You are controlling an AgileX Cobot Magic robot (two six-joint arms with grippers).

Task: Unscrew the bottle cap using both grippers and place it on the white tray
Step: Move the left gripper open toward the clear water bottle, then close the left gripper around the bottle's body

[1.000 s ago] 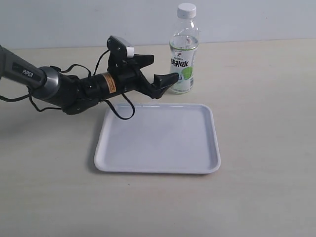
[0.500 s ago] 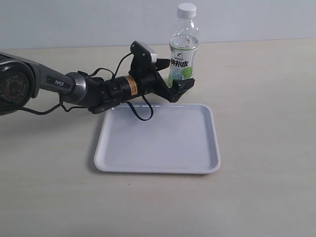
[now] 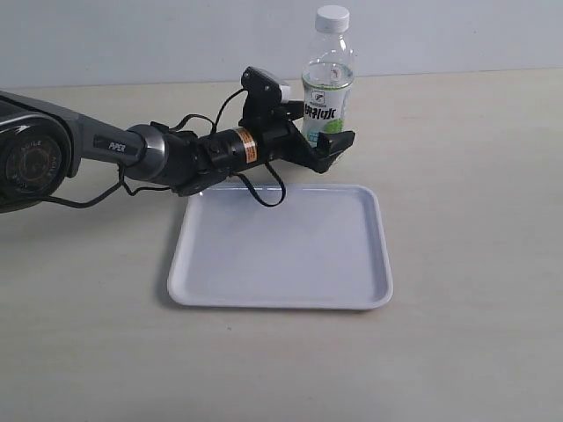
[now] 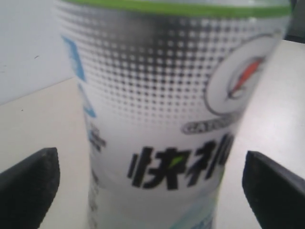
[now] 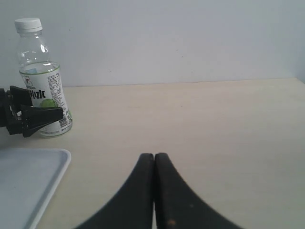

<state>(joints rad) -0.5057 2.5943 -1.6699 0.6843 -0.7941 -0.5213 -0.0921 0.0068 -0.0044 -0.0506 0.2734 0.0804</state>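
The clear bottle (image 3: 327, 92) with its white-and-green label stands upright on the table just behind the white tray (image 3: 281, 255), and the white bottle cap (image 3: 332, 18) sits on its neck. My left gripper (image 3: 322, 134) is open, its black fingers straddling the labelled lower half. In the left wrist view the bottle (image 4: 162, 119) fills the frame between the two fingertips (image 4: 28, 186), with a gap showing on both sides. The right gripper (image 5: 154, 160) is shut on nothing, high over bare table, far from the bottle (image 5: 45, 90) and cap (image 5: 27, 24). It is outside the exterior view.
A pale wall runs close behind the bottle. The left arm's cables (image 3: 255, 189) hang over the tray's far left rim. One tray corner (image 5: 28, 186) shows in the right wrist view, with the left gripper (image 5: 28, 119) beside the bottle.
The left arm has reached rightward along the tray's far edge. Its open fingers, earlier short of the bottle, now stand on either side of it.
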